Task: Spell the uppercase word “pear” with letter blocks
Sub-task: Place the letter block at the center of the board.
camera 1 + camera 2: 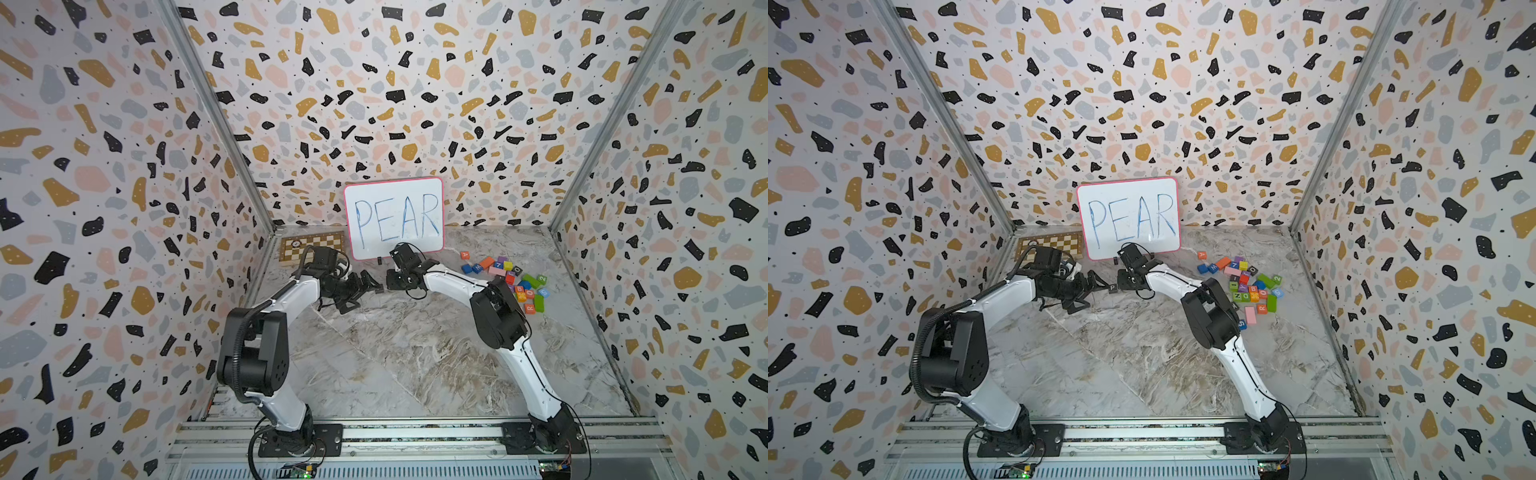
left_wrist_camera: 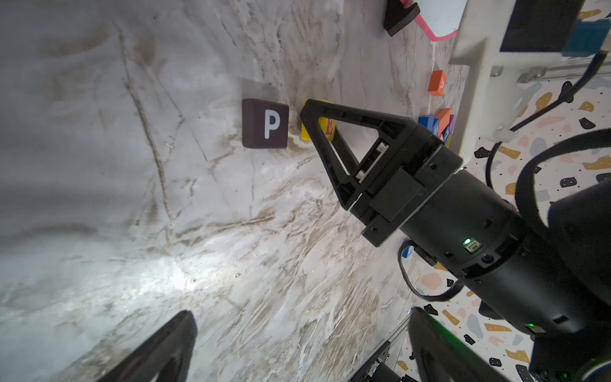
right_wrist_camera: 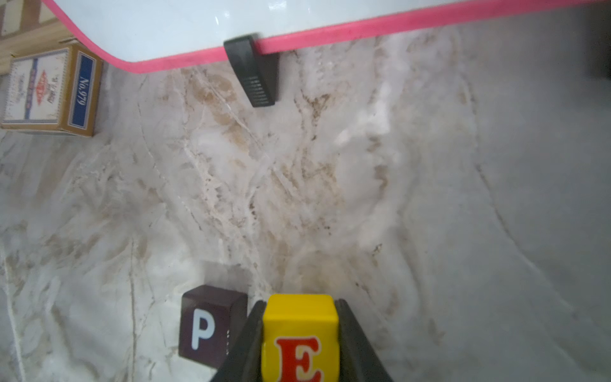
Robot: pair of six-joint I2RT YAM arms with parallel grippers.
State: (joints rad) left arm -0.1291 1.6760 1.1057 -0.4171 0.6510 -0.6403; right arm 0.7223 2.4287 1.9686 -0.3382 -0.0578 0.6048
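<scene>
Just below the middle of the frame in both top views, the two white-and-black arms meet tip to tip in front of the pink-framed whiteboard (image 1: 394,216) with PEAR written in blue. The right tool (image 3: 301,302) is clamped narrowly on the small yellow cube with a red E (image 3: 301,337), one finger against each side face and the letter facing the right wrist camera; whether this cube touches the surface below I cannot tell. Just beside it, across a thin gap, the small dark maroon cube with a white P (image 3: 206,325) lies flat on the grey marbled tabletop (image 1: 415,353), letter up. The left tool (image 2: 302,312) is spread wide with nothing between its fingers, near the P cube on the side away from the E.

Right of centre in the top views, the small orange cube with a white A (image 1: 465,254) lies alone just beyond the far end of the heap of coloured letter and number blocks (image 1: 515,278). The orange-red cube with a white R (image 1: 529,308) lies at the heap's near end. A wooden chessboard (image 1: 311,245) lies left of the whiteboard, at the back wall
</scene>
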